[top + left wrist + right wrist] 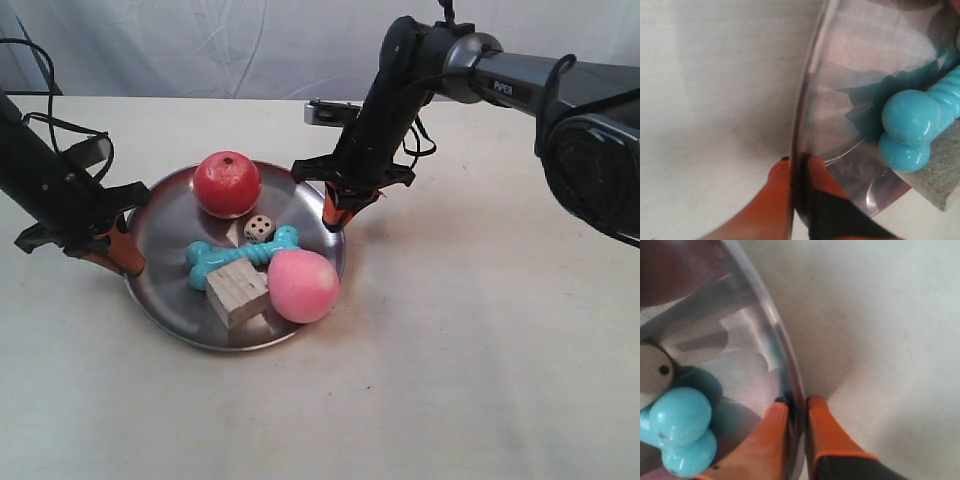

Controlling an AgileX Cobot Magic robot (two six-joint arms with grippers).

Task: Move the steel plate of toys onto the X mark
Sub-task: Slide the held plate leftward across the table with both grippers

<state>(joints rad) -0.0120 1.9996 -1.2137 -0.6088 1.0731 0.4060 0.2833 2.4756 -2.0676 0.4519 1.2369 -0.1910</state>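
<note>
Finding: the steel plate [165,232] sits left of centre on the worktop [470,380], seen from the exterior view. Whether it rests on the worktop or is raised cannot be told.

Left tool [120,252]: closed on the plate rim at about 9 o'clock. The left wrist view confirms one orange finger on each side of the rim.

Right tool [338,214]: closed on the rim at about 2 o'clock. The right wrist view shows the rim pinched between both fingers.

The X mark is not visible in any view, so the destination cannot be placed.

Judgement on the step in hand, carrying the plate:
- Both arms should rise together and travel at matched speed.
- The grips are not directly opposite, so the 6 o'clock edge could dip.
- The plate should be kept level and moved slowly, since both balls may roll.
- It should be set down flat before either tool lets go.

Count:
- Plates: one.
- Toys: five, all inside the rim.
  - Red ball [227,184], one, at 12 o'clock.
  - Die [259,228], one, near centre.
  - Teal bone [240,257], one, across the middle.
  - Wooden cube [237,292], one, at 6 o'clock.
  - Pink foam ball [303,286], one, at 4 o'clock.
- Tools: two.
</note>
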